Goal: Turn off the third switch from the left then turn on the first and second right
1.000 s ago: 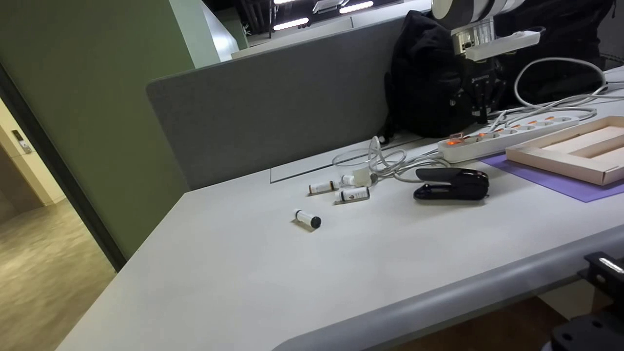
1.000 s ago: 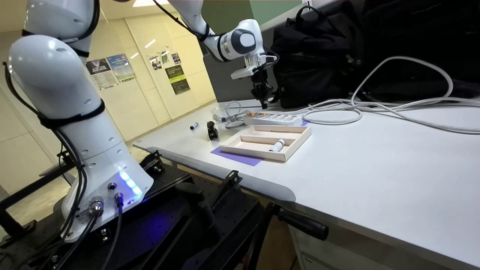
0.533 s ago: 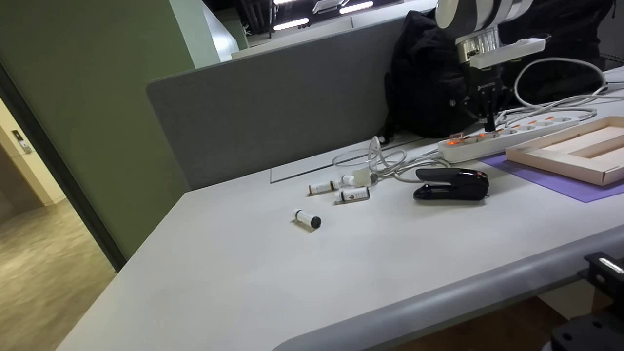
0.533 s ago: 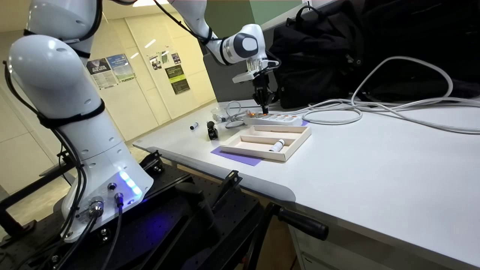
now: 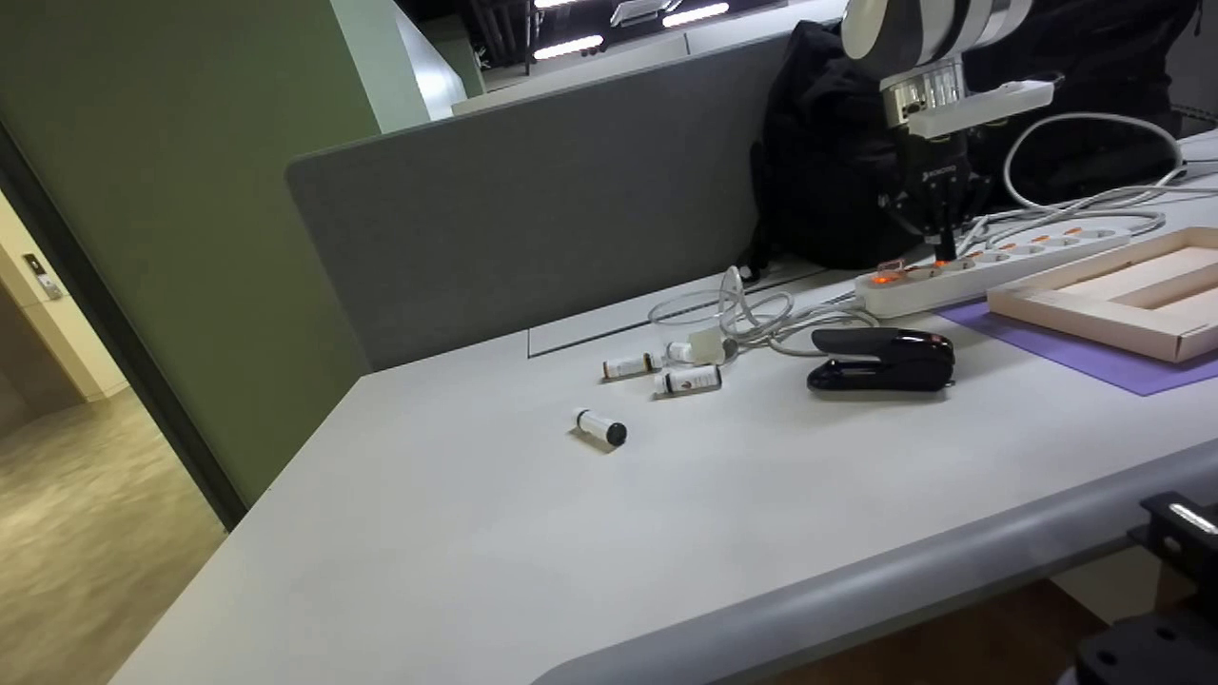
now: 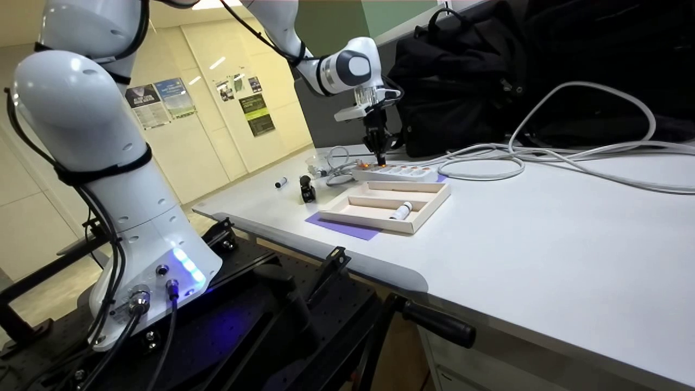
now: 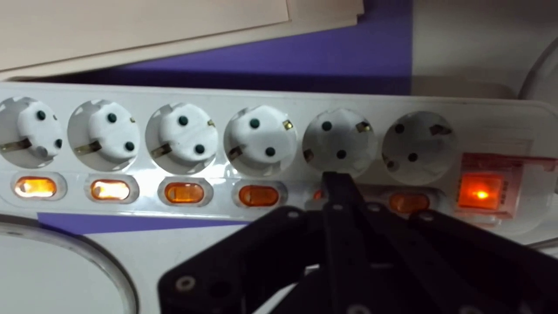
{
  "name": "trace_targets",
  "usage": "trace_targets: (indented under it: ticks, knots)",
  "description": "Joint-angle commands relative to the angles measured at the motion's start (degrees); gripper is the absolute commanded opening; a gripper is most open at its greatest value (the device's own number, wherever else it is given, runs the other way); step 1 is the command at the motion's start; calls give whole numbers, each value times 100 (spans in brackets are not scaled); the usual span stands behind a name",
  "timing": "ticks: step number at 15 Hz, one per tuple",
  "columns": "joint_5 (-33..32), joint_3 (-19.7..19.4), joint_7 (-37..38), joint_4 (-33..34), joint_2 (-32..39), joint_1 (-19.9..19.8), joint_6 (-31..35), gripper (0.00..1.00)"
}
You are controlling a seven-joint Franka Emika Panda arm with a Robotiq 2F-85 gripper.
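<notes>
The white power strip lies on the table; it also shows in an exterior view and fills the wrist view. In the wrist view, two switches at the left, the outer and its neighbour, glow brightly. The third, fourth and rightmost orange switch look dull. The square red switch is lit. My gripper is shut and empty, fingertips over the fifth switch, which is mostly hidden. Touching cannot be told. The gripper also shows in both exterior views.
A shallow wooden tray on purple paper stands beside the strip, with a small bottle inside. A black stapler, several small bottles and white cables lie nearby. Black bags stand behind.
My gripper has come down from above onto the strip's switch row. Over the last half second it has shifted slightly along the strip toward the red switch end. It stays shut.
</notes>
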Motion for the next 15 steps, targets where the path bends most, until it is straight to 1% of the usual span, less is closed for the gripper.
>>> trace_targets:
  ticks: [1,6,12,15]
  knots:
    - [226,131,-179,180,146,-150,-193,0]
    - [635,368,-760,319,280,-446,-458,0]
    - [854,423,-1037,669,460,-600,-873,0]
    - [1064,486,-1245,967,584,-772,-1216,0]
